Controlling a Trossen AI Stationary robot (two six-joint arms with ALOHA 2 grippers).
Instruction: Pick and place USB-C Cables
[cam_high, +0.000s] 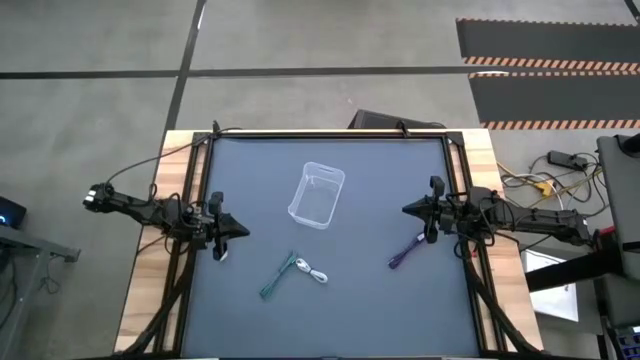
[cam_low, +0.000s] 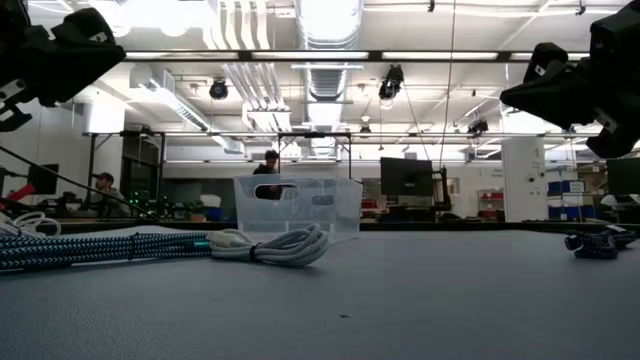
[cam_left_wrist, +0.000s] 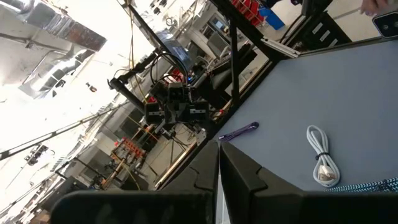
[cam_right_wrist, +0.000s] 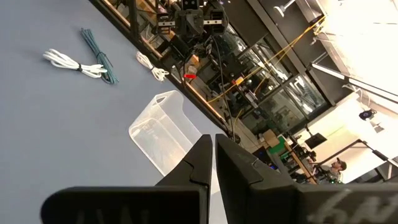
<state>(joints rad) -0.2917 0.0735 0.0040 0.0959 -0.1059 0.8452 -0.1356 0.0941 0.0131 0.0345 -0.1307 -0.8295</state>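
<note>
Nothing is judged done yet: the bin (cam_high: 317, 195) is seen empty and every cable lies on the tabletop (cam_high: 380, 300). Nearest, in front of the bin, the teal cable (cam_high: 277, 276) and a white cable (cam_high: 312, 271) are found touching. To the bin's front right lies the purple cable (cam_high: 405, 253), just beside the right gripper (cam_high: 408, 209), which is held closed and empty. To the bin's front left, a second white cable (cam_high: 221, 253) is seen under the left gripper (cam_high: 243, 231), also closed and empty. All four cables are left to be placed.
</note>
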